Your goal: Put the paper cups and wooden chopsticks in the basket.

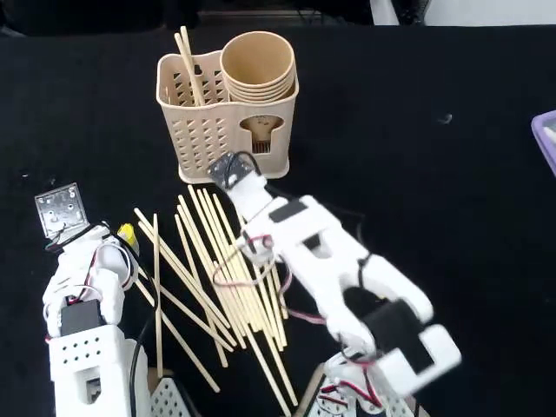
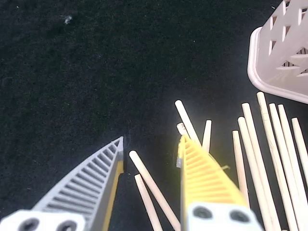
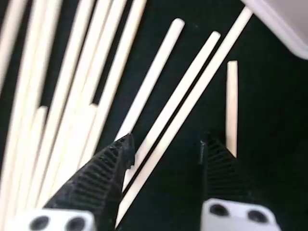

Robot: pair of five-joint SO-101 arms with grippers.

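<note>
The right hand [image 3: 166, 144] hangs spread just before the basket [image 1: 204, 130], straddling two loose chopsticks [image 3: 171, 108] on the black counter [image 1: 417, 174] — the left hand [image 2: 151, 139], spread too, sits farther from the basket over more sticks. Paper cups [image 1: 269, 87] stand stacked inside the basket.

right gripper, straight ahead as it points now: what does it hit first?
Likely the two chopsticks lying side by side between the open fingers of the right gripper, then the black table under them. Depth is unclear.
</note>
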